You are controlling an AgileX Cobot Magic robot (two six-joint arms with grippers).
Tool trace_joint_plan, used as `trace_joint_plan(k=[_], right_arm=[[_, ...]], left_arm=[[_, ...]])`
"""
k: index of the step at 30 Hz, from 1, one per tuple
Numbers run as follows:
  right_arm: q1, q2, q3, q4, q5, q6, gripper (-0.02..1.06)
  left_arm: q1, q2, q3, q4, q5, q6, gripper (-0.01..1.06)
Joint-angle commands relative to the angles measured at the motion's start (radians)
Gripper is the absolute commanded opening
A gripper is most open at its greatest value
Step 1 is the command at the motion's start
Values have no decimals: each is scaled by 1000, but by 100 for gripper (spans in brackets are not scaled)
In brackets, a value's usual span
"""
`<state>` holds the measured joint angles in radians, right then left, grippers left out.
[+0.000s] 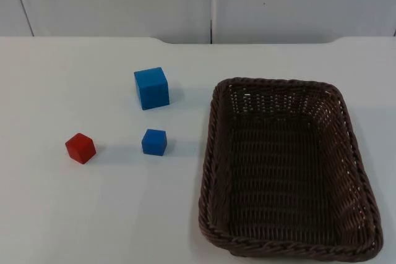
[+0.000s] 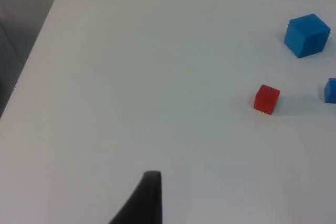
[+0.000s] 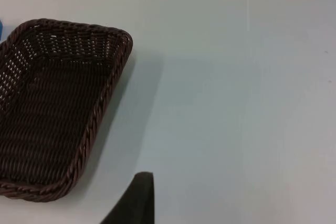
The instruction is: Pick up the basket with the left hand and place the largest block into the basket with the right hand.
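Top view, basket: the brown woven basket (image 1: 288,168) lies empty on the white tabletop (image 1: 93,214), well apart from the blocks.
Top view, blocks: the large blue block (image 1: 151,88) sits farthest back; the small blue block (image 1: 154,142) and the red block (image 1: 80,148) lie nearer, each apart from the others.
Left wrist view, left gripper: the left gripper (image 2: 147,198) hangs over bare tabletop, away from the red block (image 2: 266,99) and large blue block (image 2: 307,35), touching nothing; how wide its jaws stand I cannot tell.
Right wrist view, right gripper: the right gripper (image 3: 137,198) hangs over the tabletop just beside the basket (image 3: 100,114), holding nothing; its jaw opening I cannot tell either.
Handling, basket: probably light and fairly stiff, with a thick braided rim; pinching the rim on a long side looks soundest.
Handling, large block: likely rigid, light and smooth-faced; take it across two opposite flat sides.
Progress: nothing grasped yet.
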<state>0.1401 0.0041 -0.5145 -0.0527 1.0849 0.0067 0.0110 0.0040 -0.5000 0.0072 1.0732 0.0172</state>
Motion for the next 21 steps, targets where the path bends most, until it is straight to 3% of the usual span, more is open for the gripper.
trace_joint_plan(k=[1,8,21], right_arm=[[-8,-4,0,4,-6,0,104],[-8,-4,0,4,-6,0,104],[-8,-4,0,4,-6,0,104]], left_arm=[[2,-4,4,-18,1,1,105],[2,-4,-19,-49,-20,1,105],[2,124,-67,-266,-106,68,105]])
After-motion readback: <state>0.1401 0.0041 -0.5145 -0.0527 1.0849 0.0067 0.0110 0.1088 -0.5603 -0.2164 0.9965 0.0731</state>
